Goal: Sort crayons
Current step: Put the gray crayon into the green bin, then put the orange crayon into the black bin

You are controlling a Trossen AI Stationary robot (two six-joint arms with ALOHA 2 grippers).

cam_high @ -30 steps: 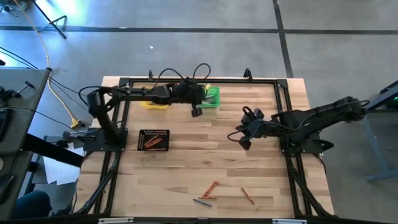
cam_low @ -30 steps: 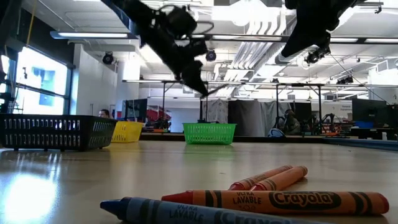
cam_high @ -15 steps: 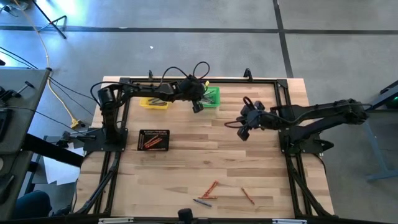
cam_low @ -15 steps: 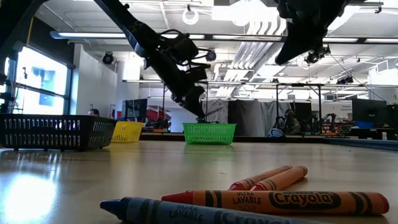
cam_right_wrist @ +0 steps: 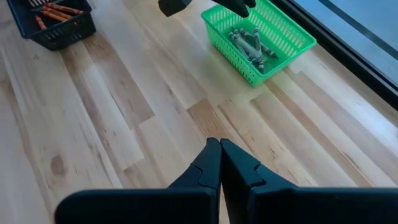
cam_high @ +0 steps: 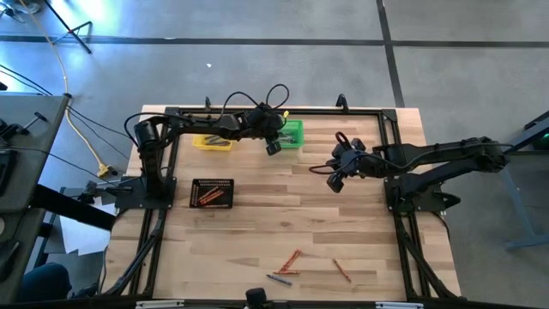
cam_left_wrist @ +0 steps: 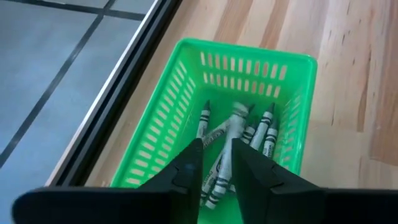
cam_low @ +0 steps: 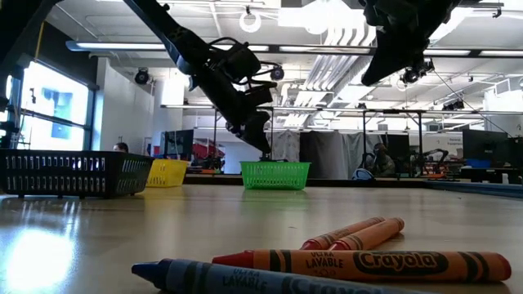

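The left end effector hangs over the green basket at the far edge of the bench, its fingers a narrow gap apart with nothing between them. Grey crayons lie in a loose heap on the bottom of that basket, right below the fingers. The right end effector hovers above bare wood to the right of the green basket, well apart from it, its two fingers pressed together and empty. To the left of the green basket, also at the far edge, sits a yellow basket, partly hidden by the left arm. Nearer and farther left stands a black basket with orange-red crayons inside. At the near edge of the bench five crayons lie loose: two orange-red ones touching side by side, a blue one just in front of them with an orange one lying against it, and one more orange-red stick a little to the right, apart from the rest.
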